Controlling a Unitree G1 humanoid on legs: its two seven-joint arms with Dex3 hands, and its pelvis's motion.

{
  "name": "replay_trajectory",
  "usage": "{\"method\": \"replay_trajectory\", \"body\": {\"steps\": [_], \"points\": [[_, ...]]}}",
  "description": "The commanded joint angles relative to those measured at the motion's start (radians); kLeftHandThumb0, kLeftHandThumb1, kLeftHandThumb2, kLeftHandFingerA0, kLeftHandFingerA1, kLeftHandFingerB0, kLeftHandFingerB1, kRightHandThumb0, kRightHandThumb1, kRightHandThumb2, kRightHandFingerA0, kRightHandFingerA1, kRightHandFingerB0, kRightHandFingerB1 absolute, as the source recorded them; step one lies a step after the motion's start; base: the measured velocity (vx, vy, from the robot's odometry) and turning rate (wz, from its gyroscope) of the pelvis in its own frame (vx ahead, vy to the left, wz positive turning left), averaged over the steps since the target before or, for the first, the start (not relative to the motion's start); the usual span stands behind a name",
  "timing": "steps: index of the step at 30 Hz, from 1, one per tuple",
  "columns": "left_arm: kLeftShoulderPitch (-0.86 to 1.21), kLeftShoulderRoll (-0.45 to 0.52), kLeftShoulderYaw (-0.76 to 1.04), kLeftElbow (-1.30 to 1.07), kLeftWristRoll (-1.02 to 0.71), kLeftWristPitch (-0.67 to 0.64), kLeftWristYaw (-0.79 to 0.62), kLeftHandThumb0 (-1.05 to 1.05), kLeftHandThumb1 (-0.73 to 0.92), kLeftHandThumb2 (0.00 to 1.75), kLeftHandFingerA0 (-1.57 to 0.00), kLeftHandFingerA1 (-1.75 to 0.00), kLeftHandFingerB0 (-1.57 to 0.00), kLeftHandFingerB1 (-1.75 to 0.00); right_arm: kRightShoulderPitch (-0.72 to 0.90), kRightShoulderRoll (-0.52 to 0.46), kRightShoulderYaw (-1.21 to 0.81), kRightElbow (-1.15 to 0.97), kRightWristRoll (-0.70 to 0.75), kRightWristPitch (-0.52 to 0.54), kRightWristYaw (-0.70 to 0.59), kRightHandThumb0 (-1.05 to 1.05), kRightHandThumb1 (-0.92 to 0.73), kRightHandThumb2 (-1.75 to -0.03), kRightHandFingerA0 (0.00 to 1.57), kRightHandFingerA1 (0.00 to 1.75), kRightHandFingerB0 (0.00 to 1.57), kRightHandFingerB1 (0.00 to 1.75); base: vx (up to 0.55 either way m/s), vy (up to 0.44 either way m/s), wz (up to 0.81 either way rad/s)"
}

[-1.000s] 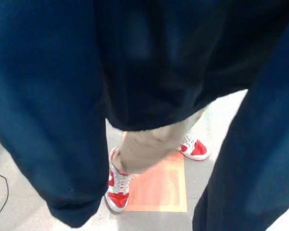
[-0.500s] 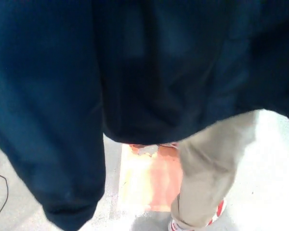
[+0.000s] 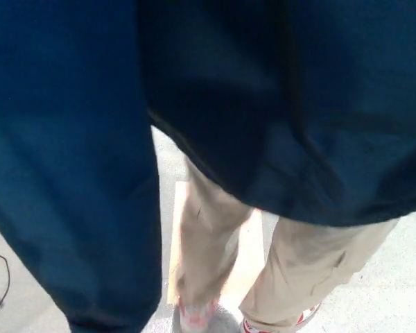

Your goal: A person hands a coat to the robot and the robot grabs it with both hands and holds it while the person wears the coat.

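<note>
Coat (image 3: 277, 104): dark navy cloth, matt, smooth weave, soft folds; hanging sleeve (image 3: 76, 208) same fabric, slightly bluer where lit. Trousers (image 3: 305, 263): beige cloth, matt, lightly creased. Shoes (image 3: 298, 320): red and white, material cannot be told through blur. Floor (image 3: 395, 284): pale grey, smooth, faint sheen. Floor mat (image 3: 253, 243): pale orange, flat, washed out by glare. Cable (image 3: 0, 277): thin, black, at the floor's left edge.

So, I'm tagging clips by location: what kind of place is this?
Probably an indoor lab or workshop: a pale speckled hard floor, an orange rectangular floor mat and a thin black cable lying loose.
</note>
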Motion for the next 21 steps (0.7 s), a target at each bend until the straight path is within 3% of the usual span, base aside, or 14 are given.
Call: {"method": "replay_trajectory", "body": {"steps": [1, 21], "points": [[-0.004, 0.068, 0.016, 0.031, 0.003, 0.055, -0.003, -0.37, 0.75, 0.62, -0.88, -1.75, -0.61, -1.66, -0.013, -0.057, -0.011, 0.016, -0.011, 0.068, -0.019, -0.35, -0.82, -0.69, 0.95, 1.75, 0.77, 1.53, 0.0, 0.0, 0.0], [-0.001, 0.06, 0.011, 0.034, 0.014, 0.057, 0.006, -0.38, 0.77, 0.63, -0.89, -1.75, -0.65, -1.67, -0.009, -0.066, -0.011, 0.014, -0.023, 0.064, -0.019, -0.36, -0.84, -0.65, 0.98, 1.75, 0.78, 1.57, 0.0, 0.0, 0.0]]}}
